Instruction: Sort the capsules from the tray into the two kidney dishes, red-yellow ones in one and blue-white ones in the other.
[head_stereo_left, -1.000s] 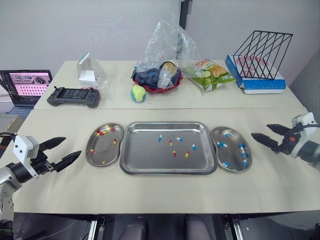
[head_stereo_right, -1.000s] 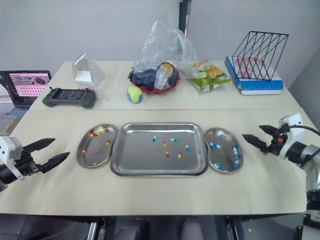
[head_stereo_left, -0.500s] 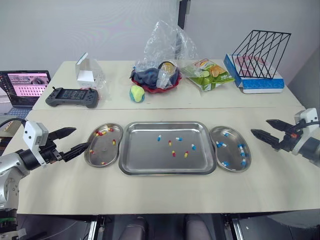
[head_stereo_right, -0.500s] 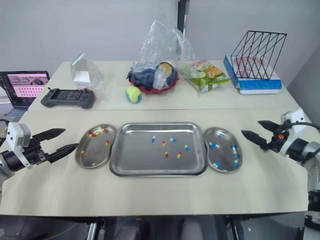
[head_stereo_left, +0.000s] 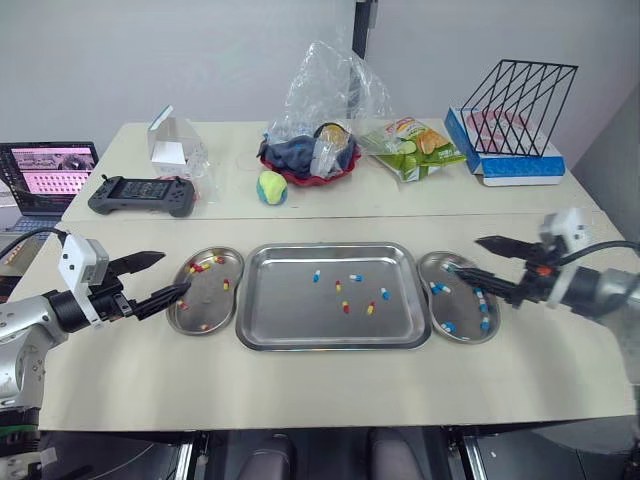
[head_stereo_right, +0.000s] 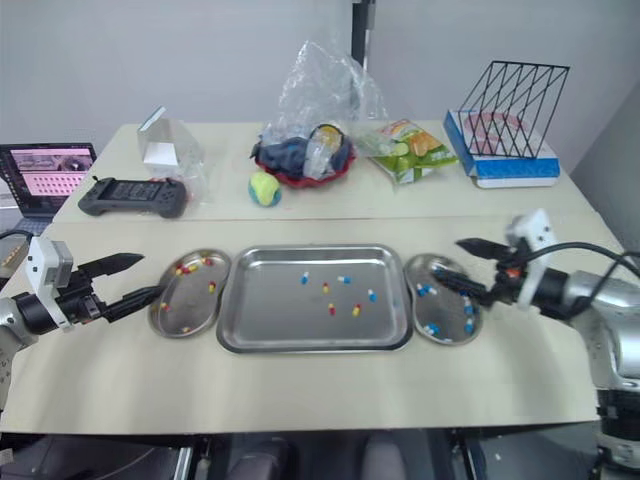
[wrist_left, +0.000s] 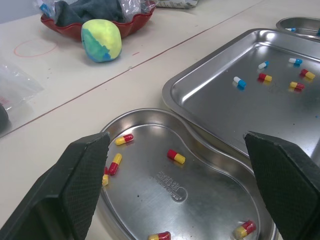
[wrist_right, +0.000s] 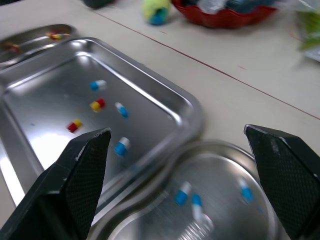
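The left gripper (head_stereo_left: 172, 272) — fingers spread, holding nothing — hovers at the outer edge of the left kidney dish (head_stereo_left: 208, 312), which holds red-yellow capsules (head_stereo_left: 200, 266). The right gripper (head_stereo_left: 463, 254), likewise spread and empty, hangs over the right kidney dish (head_stereo_left: 465, 308), which holds blue-white capsules (head_stereo_left: 450, 327). Mixed capsules (head_stereo_left: 347, 307) lie loose in the tray (head_stereo_left: 290, 305) between the dishes.

At the back sit a laptop (head_stereo_left: 50, 172), game controller (head_stereo_left: 142, 195), ball (head_stereo_left: 271, 187), red bowl (head_stereo_left: 310, 165), snack bag (head_stereo_left: 412, 147) and wire rack (head_stereo_left: 515, 98).

head stereo looks down over table (head_stereo_left: 330, 385); close wrist cameras share the tray (head_stereo_left: 300, 320).
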